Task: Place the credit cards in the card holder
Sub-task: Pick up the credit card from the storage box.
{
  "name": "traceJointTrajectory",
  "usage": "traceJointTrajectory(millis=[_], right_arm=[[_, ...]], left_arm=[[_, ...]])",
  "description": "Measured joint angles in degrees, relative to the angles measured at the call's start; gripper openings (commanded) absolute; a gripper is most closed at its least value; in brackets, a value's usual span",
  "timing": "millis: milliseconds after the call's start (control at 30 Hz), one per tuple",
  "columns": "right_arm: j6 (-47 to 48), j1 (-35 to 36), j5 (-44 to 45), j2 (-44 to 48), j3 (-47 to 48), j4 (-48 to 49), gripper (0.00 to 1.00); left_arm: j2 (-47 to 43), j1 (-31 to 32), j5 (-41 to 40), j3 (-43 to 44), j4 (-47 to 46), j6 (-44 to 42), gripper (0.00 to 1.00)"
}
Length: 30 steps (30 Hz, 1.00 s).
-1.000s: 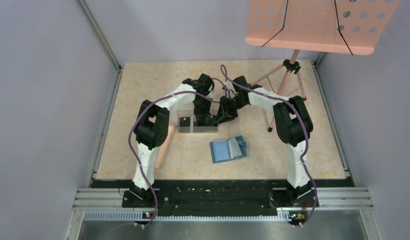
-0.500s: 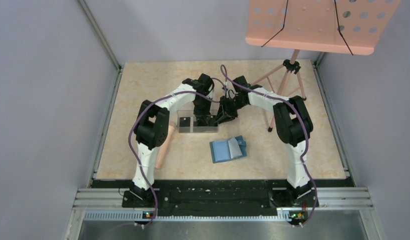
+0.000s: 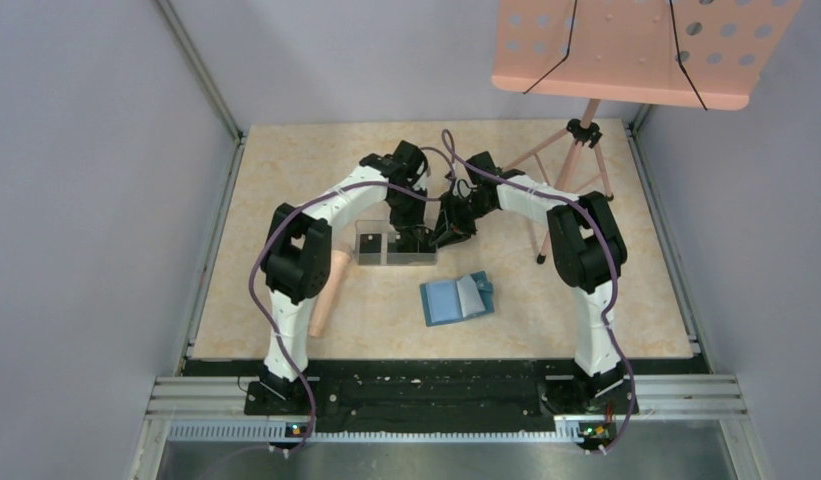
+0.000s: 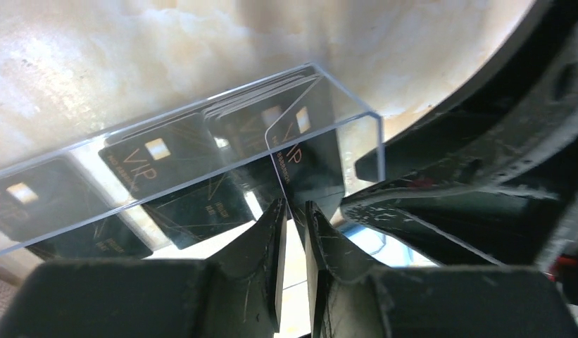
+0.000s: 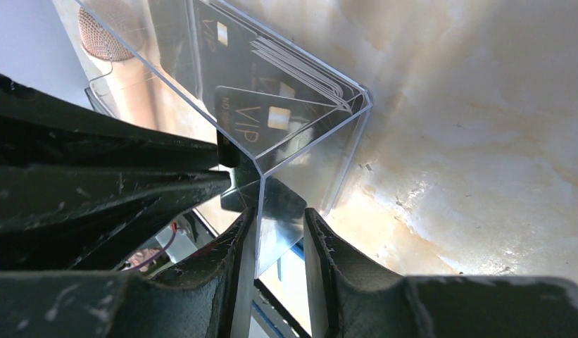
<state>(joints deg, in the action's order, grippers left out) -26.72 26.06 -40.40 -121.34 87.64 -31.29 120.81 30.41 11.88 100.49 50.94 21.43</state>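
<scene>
A clear plastic box (image 3: 371, 245) on the table holds several black credit cards (image 4: 166, 155). My left gripper (image 4: 294, 204) is shut on the lower edge of one black card (image 4: 307, 162), which stands tilted at the box's right end. In the top view the left gripper (image 3: 411, 240) is over that end. My right gripper (image 5: 279, 215) straddles the box's corner wall (image 5: 272, 225), with both fingers against it. It sits beside the left one (image 3: 444, 238). The card holder (image 3: 454, 298), a teal-blue wallet, lies open just in front of the box, apart from both grippers.
A pink cylindrical object (image 3: 326, 290) lies left of the box by the left arm. A tripod music stand (image 3: 576, 150) stands at the back right, and its salmon tray (image 3: 636, 50) overhangs the table. Grey walls close in both sides.
The left arm's elbow has shifted slightly left and its wrist has moved a little with the card. The right arm, box and wallet have not moved.
</scene>
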Motion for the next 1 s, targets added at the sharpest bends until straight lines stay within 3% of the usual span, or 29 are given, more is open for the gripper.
traceJointTrajectory(millis=[267,767,833,933,1000], right_arm=[[0.0,0.0,-0.1,0.0,0.0,0.0,0.29],[0.0,0.0,-0.2,0.0,-0.2,0.2,0.29],[0.0,0.0,-0.4,0.0,-0.2,0.3,0.29],[0.0,0.0,-0.4,0.0,-0.2,0.3,0.29],[0.0,0.0,-0.4,0.0,-0.2,0.3,0.3]], left_arm=[[-0.3,0.4,3.2,-0.2,-4.4,1.1,0.23],[-0.3,0.4,2.9,-1.0,-3.8,1.7,0.2],[-0.3,0.4,3.3,-1.2,-3.8,2.1,0.15],[-0.3,0.3,3.8,-1.5,-4.1,2.7,0.01],[-0.3,0.4,4.2,-1.6,-4.2,3.2,0.0]])
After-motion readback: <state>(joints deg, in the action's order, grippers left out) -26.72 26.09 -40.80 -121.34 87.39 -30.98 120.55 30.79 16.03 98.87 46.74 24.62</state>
